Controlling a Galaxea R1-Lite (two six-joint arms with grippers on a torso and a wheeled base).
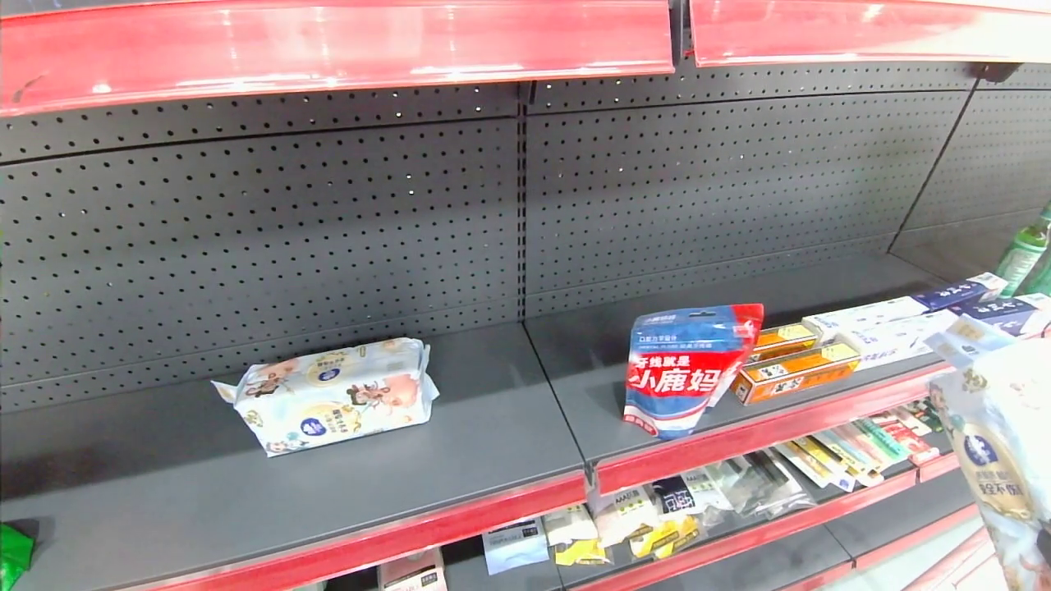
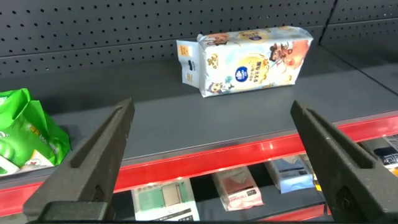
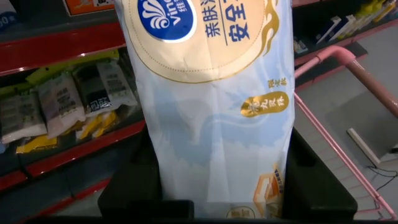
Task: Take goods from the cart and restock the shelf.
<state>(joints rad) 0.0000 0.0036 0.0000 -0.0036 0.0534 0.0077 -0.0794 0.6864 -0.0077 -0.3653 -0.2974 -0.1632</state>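
A pack of wet wipes [image 1: 328, 394] with cartoon print lies on the grey shelf [image 1: 205, 492], left of its middle; the left wrist view has the same pack [image 2: 249, 59] beyond my left gripper [image 2: 211, 109], which hangs open in front of the shelf's red edge with nothing between its fingers [image 2: 93, 168]. My right gripper [image 3: 217, 165] is shut on a second, pale blue wipes pack [image 3: 211, 106], its dark fingers [image 3: 134, 180] pressing both sides. That held pack [image 1: 998, 443] stands upright at the lower right, in front of the shelf.
A red and blue pouch [image 1: 690, 365] stands on the shelf's right half, beside orange boxes [image 1: 792, 369] and white toothpaste boxes [image 1: 887, 328]. A green bag [image 2: 28, 130] sits at the shelf's left end. The pink cart rail [image 3: 348, 68] runs below. Lower shelves hold small packets [image 1: 657, 509].
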